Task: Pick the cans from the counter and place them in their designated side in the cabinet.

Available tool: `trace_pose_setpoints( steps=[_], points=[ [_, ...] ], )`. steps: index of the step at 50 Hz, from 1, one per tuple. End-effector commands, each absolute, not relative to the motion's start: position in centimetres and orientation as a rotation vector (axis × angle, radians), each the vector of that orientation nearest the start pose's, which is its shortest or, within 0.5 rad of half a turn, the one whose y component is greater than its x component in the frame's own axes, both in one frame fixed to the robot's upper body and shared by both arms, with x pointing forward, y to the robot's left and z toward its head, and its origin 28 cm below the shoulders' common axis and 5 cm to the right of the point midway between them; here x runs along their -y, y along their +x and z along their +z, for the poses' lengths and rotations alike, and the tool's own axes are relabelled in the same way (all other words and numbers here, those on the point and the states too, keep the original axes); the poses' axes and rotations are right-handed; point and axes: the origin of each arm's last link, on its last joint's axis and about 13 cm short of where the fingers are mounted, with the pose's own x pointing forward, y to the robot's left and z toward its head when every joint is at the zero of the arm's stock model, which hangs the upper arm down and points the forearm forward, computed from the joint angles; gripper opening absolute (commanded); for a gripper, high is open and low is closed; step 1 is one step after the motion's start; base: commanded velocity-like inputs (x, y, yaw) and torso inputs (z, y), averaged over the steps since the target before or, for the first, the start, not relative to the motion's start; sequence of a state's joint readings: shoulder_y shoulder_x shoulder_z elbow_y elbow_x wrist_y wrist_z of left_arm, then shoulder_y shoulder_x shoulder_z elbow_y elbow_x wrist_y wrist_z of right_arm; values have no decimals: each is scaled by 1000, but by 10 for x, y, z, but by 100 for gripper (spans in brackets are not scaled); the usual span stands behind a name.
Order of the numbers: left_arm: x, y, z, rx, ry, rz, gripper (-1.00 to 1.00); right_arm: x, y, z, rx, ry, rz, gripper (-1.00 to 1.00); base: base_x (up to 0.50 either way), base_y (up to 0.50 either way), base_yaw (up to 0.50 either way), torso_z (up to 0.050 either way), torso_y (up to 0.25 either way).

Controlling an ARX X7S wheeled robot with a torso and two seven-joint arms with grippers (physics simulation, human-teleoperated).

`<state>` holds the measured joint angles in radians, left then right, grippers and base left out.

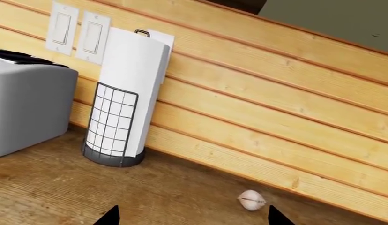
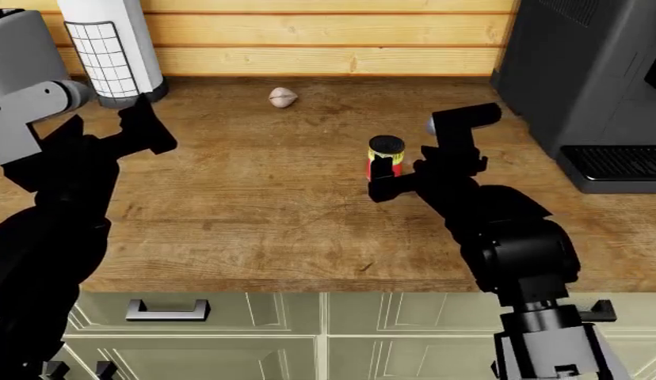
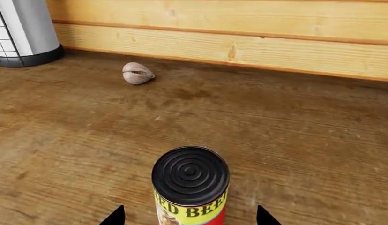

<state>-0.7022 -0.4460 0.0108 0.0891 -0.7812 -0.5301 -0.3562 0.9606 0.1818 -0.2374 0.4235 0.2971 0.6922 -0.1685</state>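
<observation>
While the red can (image 2: 385, 157) stands upright on the bench (image 2: 254, 206), I see my right pincer (image 2: 397, 176) with fingers apart on either side of it, tips low by its label. My left pincer (image 2: 148, 127) hovers apart, well away on the left side.

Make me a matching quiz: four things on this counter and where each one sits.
Things:
1 can
2 garlic
3 paper towel roll
4 coffee machine

Places:
A far right of the counter
B between the right gripper's fingertips
C back left, by the wall
D alone near the wall, middle

Pairs: 1-B, 2-D, 3-C, 4-A
</observation>
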Motion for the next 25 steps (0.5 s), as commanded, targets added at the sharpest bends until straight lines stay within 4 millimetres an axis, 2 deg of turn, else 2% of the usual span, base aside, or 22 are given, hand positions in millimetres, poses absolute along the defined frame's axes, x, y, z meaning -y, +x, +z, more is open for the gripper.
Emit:
trace_pose_setpoints(
  steps=[1,25],
  points=[
    [-286,314,210,192,-279,115,100,114,387,169,-210,-43,309,100,0,0,0,0,0],
    [-290,316,206,187,-277,140,100,113,404,165,-227,-51,325,100,0,0,0,0,0]
  ],
)
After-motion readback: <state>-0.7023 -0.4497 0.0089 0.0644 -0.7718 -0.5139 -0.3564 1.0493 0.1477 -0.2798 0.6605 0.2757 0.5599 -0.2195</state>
